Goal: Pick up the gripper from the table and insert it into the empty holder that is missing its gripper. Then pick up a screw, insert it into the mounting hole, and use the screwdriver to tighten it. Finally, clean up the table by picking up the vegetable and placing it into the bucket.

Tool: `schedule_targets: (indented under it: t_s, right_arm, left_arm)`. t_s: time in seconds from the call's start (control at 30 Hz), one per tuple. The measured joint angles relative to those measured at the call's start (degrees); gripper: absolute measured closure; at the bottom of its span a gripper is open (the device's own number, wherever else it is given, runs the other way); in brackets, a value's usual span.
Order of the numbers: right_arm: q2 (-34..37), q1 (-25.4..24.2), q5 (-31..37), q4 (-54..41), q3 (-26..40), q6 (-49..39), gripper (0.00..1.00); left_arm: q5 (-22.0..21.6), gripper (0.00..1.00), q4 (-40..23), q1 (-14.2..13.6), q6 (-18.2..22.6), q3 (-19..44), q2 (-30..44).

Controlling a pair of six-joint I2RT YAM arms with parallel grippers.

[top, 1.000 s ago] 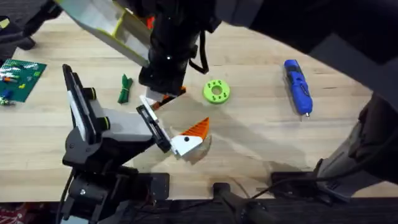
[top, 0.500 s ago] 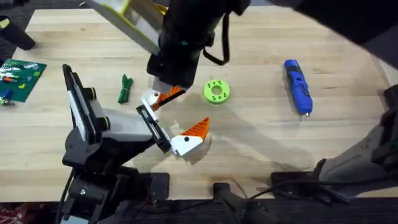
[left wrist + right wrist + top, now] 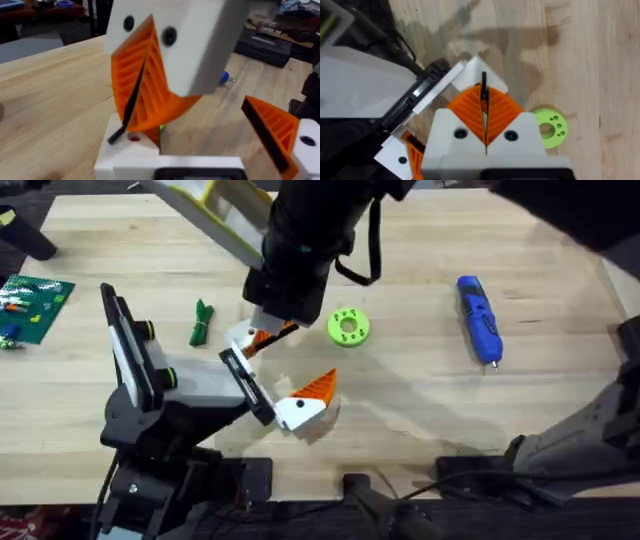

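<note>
**Arms and tools**
- Right arm: reaches across the counter (image 3: 420,420) from 12 o'clock. The right tool (image 3: 262,338) is above the near-left part of the counter. Its two orange ribbed pads (image 3: 502,112) are pressed together on one thin black screw (image 3: 483,85), which sticks out past the pad tips.
- Left arm: stands at 7 o'clock. The left tool (image 3: 275,375) points toward 3 o'clock and lies directly under the right tool. The left tool is open.

**Parts at the left tool**
- One orange wedge (image 3: 272,130) on a white base marked with a black dot is mounted at one end.
- One white block (image 3: 131,147) with a small reddish hole is at the other end. The free end of the screw is just beside this hole.
- The gripper cannot be told apart from the right tool's pads, which cover this spot.

**Items on the counter, one each**
- One screwdriver (image 3: 478,318), lying flat at 3 o'clock of the right tool, well apart from it.
- One vegetable (image 3: 201,322), at 9 o'clock of the right tool, near it.
- One lime-green disc (image 3: 347,327) with holes, at 3 o'clock of the right tool, just beside it.
- One green circuit board (image 3: 35,305), at the 9 o'clock edge.
</note>
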Motion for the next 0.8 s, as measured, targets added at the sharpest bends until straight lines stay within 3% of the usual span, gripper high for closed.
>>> schedule_targets:
  t_s: [0.8]
  right_arm:
    - [4.7, 1.1, 0.0, 0.4, 0.0, 0.0, 0.993]
  left_arm:
    - [0.0, 0.010, 0.0, 0.0, 0.0, 0.0, 0.0]
